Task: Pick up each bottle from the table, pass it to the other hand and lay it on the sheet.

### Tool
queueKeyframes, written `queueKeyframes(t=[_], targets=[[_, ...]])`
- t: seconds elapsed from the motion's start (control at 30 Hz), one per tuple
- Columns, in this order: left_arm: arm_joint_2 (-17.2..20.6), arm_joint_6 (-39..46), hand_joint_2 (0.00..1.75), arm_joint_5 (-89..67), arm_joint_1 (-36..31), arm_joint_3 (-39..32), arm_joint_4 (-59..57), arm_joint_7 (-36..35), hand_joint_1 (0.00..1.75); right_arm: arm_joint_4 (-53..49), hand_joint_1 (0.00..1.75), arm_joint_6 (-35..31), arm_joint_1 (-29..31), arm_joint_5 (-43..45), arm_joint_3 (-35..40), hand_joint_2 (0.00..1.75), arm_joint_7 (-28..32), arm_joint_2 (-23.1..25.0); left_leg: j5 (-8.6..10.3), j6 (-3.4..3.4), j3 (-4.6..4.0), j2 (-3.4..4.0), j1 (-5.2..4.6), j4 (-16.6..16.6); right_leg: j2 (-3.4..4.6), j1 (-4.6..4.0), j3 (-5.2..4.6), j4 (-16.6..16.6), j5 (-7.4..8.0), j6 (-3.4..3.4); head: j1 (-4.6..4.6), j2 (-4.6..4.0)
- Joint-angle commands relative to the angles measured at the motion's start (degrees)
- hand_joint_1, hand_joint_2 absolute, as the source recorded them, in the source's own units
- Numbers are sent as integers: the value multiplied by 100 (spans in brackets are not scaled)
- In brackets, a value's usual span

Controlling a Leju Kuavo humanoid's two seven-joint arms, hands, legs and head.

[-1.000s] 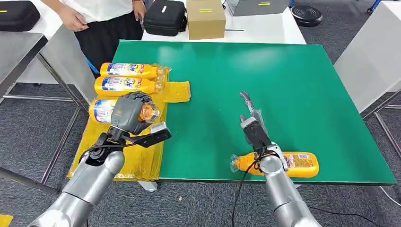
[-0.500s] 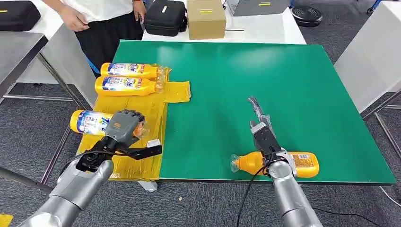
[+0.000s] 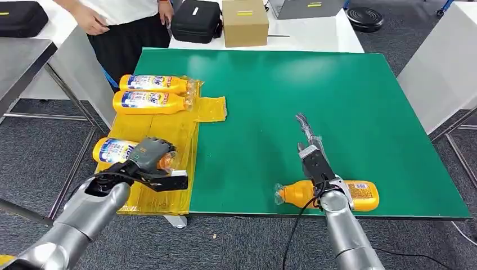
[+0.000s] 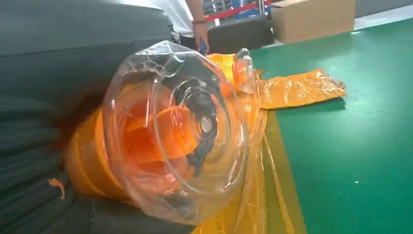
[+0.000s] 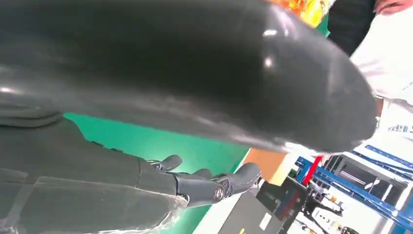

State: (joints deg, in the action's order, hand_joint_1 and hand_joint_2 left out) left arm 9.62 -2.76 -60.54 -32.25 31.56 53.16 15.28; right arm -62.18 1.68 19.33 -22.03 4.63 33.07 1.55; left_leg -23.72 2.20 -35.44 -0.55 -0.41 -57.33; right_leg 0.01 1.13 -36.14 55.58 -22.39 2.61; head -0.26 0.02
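1. My left hand (image 3: 151, 156) is wrapped around a bottle (image 3: 115, 151), fingers clamped over its neck end; the bottle lies on its side, low over the near left part of the yellow sheet (image 3: 174, 132), cap toward the green table (image 3: 337, 101). I cannot tell whether it already rests on the sheet
2. The left wrist view looks straight into the clear cap (image 4: 180, 131), with the sheet close beneath it, so I judge this to be the laying-down step
3. My right hand (image 3: 308, 147) hovers above the table, fingers extended and apart, holding nothing
4. A fourth bottle (image 3: 337, 195) lies on its side at the table's near edge, partly behind my right forearm; I judge it the next pick-up
5. Two bottles (image 3: 152, 93) lie side by side at the sheet's far end, caps toward the table; matching that orientation explains the present grip
6. A person (image 3: 121, 22) stands beyond the far left corner, near a black case (image 3: 197, 21) and a cardboard box (image 3: 244, 22)
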Motion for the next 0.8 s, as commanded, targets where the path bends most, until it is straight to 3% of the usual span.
queueKeyframes(t=[0.03, 0.47, 0.57, 0.6, 0.8], targets=[[285, -132, 175, 253, -323, 679, -289, -86, 175, 234, 0, 24, 255, 6, -60, 0, -8, 5, -11, -11, 21, 9, 6, -3, 5, -7, 20, 2, -8, -10, 0, 0], [-145, 550, 175, 70, 147, 950, -638, -395, 175, 16, 0, 65, 24, -11, -152, 0, -51, -36, -22, -15, 55, 6, 7, 3, 1, -8, 56, -6, -21, -13, -2, 0], [-223, 641, 175, 16, 190, 994, -759, -404, 175, -28, 0, 69, -51, -17, -172, 0, -51, -29, -3, -5, 20, -3, -2, 8, -5, 1, 19, -7, -5, -5, 0, 0], [-223, 641, 175, 16, 190, 994, -759, -404, 175, -28, 0, 69, -51, -17, -172, 0, -51, -29, -17, -13, 51, -3, 6, 7, -7, -8, 53, -9, -19, -12, -2, 0], [-259, 664, 175, -40, 155, 1018, -852, -427, 175, -27, 0, 75, -50, -24, -180, 0, -51, -29, -7, -8, 23, 0, 0, 5, -3, 0, 22, -4, -8, -7, 0, 0]])
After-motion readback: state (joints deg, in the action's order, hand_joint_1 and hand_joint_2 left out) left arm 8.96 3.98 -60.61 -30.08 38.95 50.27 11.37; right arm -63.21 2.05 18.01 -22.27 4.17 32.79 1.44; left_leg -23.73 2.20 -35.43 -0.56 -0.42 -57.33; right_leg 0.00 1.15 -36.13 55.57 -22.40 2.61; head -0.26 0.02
